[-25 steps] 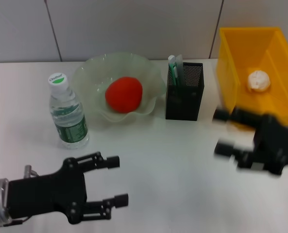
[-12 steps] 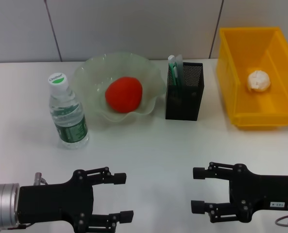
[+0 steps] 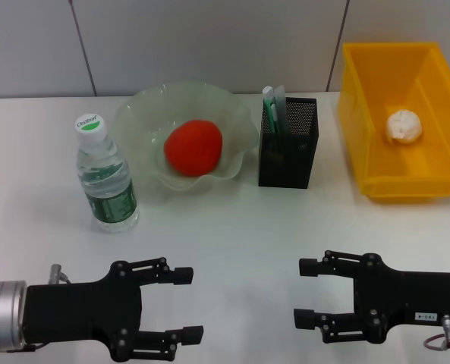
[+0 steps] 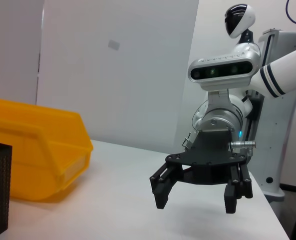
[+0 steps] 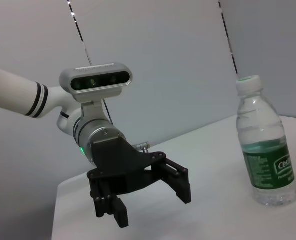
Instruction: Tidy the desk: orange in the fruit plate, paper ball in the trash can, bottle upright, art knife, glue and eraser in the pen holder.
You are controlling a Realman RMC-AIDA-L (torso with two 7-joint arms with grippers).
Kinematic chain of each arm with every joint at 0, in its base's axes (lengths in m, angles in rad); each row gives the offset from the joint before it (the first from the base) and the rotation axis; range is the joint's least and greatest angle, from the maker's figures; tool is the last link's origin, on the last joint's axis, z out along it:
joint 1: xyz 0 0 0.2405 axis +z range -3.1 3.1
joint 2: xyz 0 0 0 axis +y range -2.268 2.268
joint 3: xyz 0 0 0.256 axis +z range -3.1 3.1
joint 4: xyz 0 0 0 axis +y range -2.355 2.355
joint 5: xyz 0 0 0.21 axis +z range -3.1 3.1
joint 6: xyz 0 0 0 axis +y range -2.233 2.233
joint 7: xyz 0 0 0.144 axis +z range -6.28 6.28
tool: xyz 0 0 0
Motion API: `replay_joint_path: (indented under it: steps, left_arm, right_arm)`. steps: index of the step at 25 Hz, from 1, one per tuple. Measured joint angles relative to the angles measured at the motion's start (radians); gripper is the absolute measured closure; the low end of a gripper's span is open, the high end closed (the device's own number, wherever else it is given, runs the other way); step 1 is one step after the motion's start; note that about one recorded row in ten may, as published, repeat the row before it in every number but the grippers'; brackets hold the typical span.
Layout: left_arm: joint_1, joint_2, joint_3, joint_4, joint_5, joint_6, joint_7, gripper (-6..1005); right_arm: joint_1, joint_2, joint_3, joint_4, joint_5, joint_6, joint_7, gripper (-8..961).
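White surface [image 3: 232, 227]. Paper ball [image 3: 404, 126] in yellow bin [image 3: 361, 114]. Orange [image 3: 193, 147] in green bowl [image 3: 232, 114]. Left tool [image 3: 188, 303] and right tool [image 3: 304, 292] low at near edge, both spread, empty. Bottle [image 3: 105, 176] upright left of bowl. Mesh cup [image 3: 287, 144] between bowl and bin.

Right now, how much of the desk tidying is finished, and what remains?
Mostly done: the orange lies in the fruit plate, the paper ball is in the trash can, and the bottle stands upright. Items stand in the pen holder, but I cannot identify each. Nothing is in hand: left gripper and right gripper are open, empty, near the front of the table.
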Motion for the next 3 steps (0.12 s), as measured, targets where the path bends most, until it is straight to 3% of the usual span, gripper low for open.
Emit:
replay_joint_path:
  steps: [3]
  left_arm:
    - [-0.002, 0.003, 0.000, 0.001, 0.000, 0.001, 0.000, 194]
  right_arm:
    - [0.001, 0.001, 0.000, 0.000, 0.000, 0.000, 0.000, 135]
